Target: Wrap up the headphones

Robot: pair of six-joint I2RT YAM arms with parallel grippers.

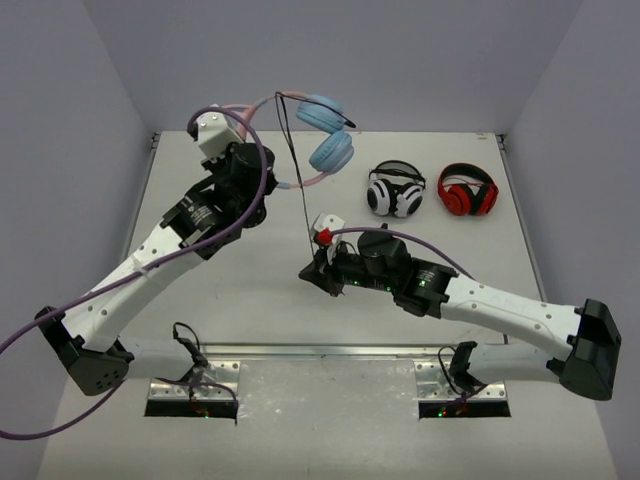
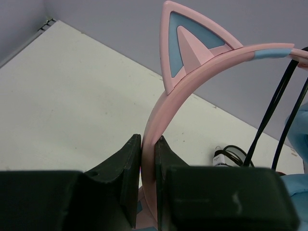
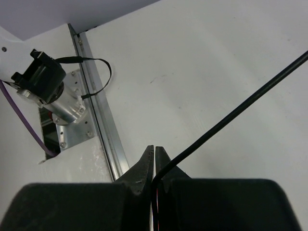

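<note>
Two arms engaged | I see left fingers (image 2: 127, 159) clamped on the pink headband (image 2: 159, 110), headphones (image 1: 325, 135) held above the surface (image 1: 250, 290), far side | right fingers (image 3: 143, 167) pinching the straight black cable (image 3: 231, 114).

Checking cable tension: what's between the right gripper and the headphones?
Only the black cable, stretched straight from the right gripper up to the headphones. The top external view shows it.

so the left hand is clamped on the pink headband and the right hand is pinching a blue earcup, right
Not quite. The right hand is shut on the thin black cable instead, as the right wrist view shows. The left hand is indeed clamped on the pink headband.
</note>
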